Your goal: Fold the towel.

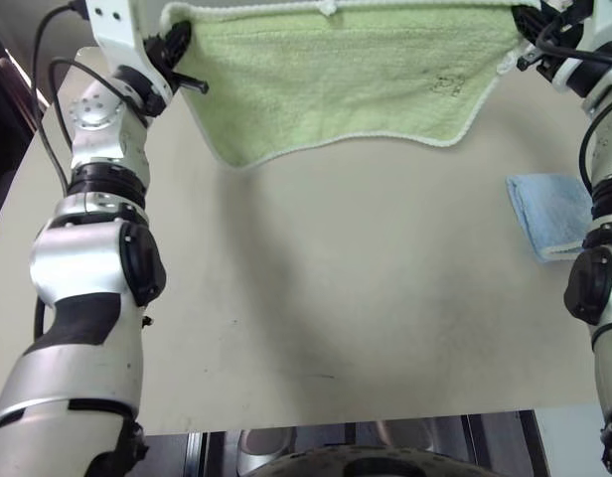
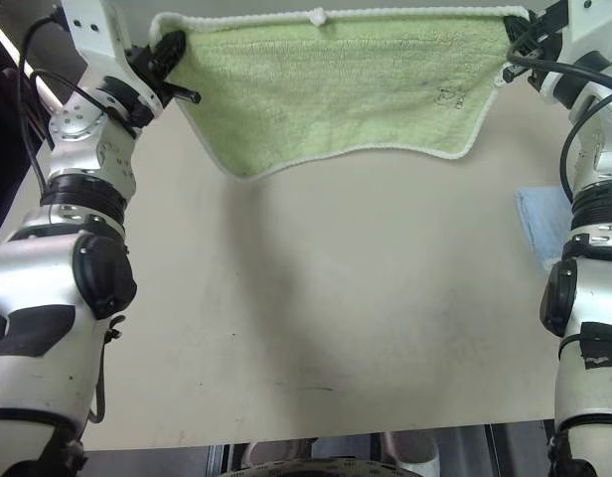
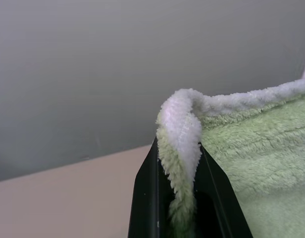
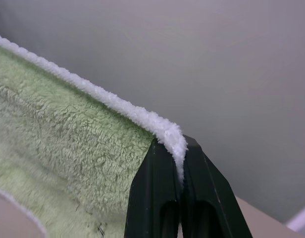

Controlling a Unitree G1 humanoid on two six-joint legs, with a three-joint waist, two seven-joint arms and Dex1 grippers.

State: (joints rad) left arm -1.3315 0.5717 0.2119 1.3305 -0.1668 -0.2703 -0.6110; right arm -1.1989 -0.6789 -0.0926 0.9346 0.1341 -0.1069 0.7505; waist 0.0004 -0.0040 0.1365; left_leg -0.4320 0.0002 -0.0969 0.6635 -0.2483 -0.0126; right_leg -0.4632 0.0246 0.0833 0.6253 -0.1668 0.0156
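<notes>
Near half of the bench [image 1: 366,328] is bare, nothing in our way there. At the right edge, about halfway back, sits a small pale blue cloth [image 1: 549,211], well apart from the work and not part of the job.

Further back, the towel [image 2: 336,84] hangs in the air over the far half of the bench, spread wide between both arms. Its top edge runs roughly level, with the white loop tag [image 2: 317,16] near the middle. The lower edge sags unevenly, deepest toward our left side, and appears to hang clear of the bench.

Left pincer [image 3: 184,198] is clenched on the towel's top left corner; the white edging bunches up between the fingers. Right pincer [image 4: 177,193] is clenched on the top right corner, edging pinched thin between its fingers.

Our read on the step: towel lifted and stretched by two corners, fold not yet made. Next move likely calls for carrying both corners together at matched height, laying the hanging edge on the bench first, then draping the held edge over it. Risk: the uneven sag gives a skewed fold unless we keep tension equal on both sides.
</notes>
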